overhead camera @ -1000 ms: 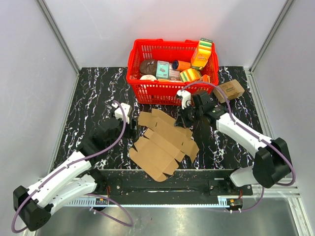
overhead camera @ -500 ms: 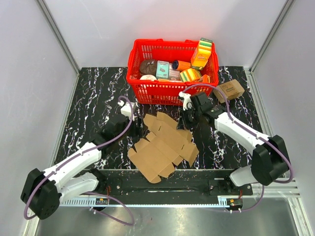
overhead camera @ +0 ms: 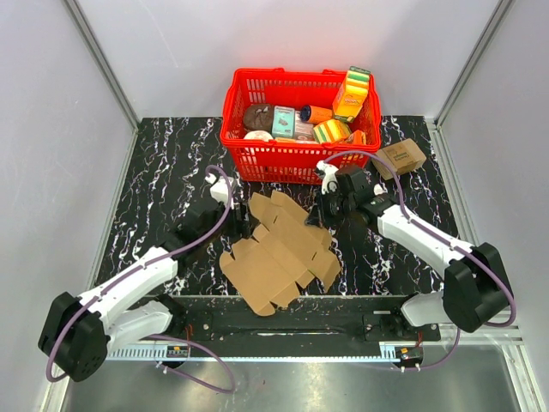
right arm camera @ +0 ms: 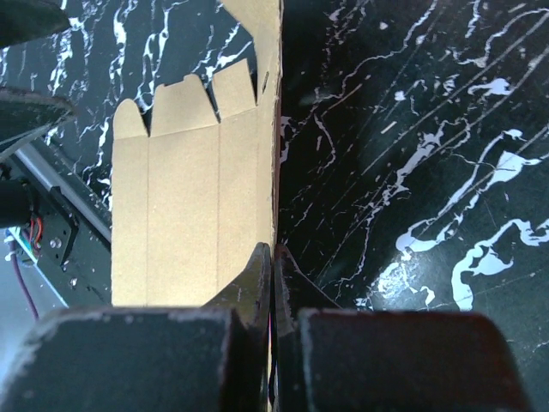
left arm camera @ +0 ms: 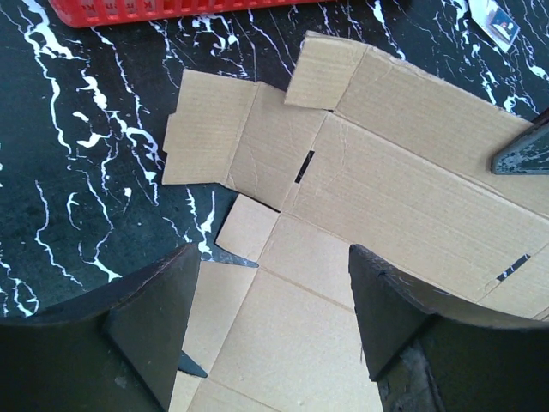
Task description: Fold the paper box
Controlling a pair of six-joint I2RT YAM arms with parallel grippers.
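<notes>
Though flat, the paper box lies diagonal — askew.

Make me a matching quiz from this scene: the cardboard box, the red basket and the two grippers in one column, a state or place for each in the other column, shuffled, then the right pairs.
Column one
1. paper box
2. red basket
3. left gripper
4. right gripper

Column two
A. shut on an edge of the paper box
B. lying flat and unfolded between the two arms
C. open above the paper box
D. standing at the far side, filled with goods

Pairs: 1-B, 2-D, 3-C, 4-A
</notes>
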